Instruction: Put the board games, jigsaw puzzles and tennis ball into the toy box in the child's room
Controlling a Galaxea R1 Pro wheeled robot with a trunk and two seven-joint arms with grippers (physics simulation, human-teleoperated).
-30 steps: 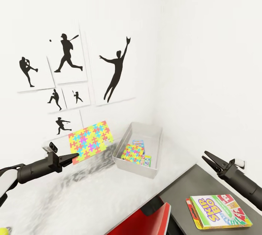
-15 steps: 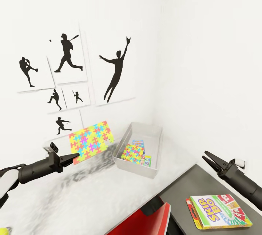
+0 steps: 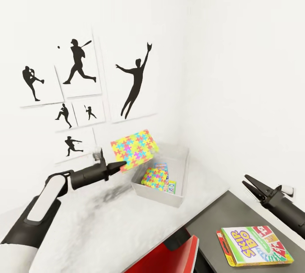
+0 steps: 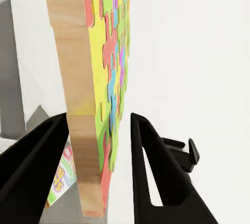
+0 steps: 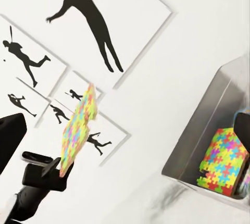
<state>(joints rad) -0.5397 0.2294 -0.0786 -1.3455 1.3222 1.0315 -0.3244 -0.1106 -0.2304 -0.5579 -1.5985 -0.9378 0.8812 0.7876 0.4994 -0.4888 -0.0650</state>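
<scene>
My left gripper is shut on a bright jigsaw puzzle sheet, held tilted above the near-left rim of the light grey toy box. In the left wrist view the sheet's edge stands between the two black fingers. Inside the box lie a second puzzle, a blue board game and a white-green one. The SKIP-BO box lies flat on the table's dark wing. My right gripper hangs open above that wing. The tennis ball and the bed are out of view.
The toy box stands in the wall corner on the speckled table top. Baseball silhouette posters hang on the wall behind. A red chair back sits at the table's near edge.
My left arm has swung right and up, carrying the puzzle from beside the toy box to over its near-left rim. The right gripper has shifted slightly right and down.
</scene>
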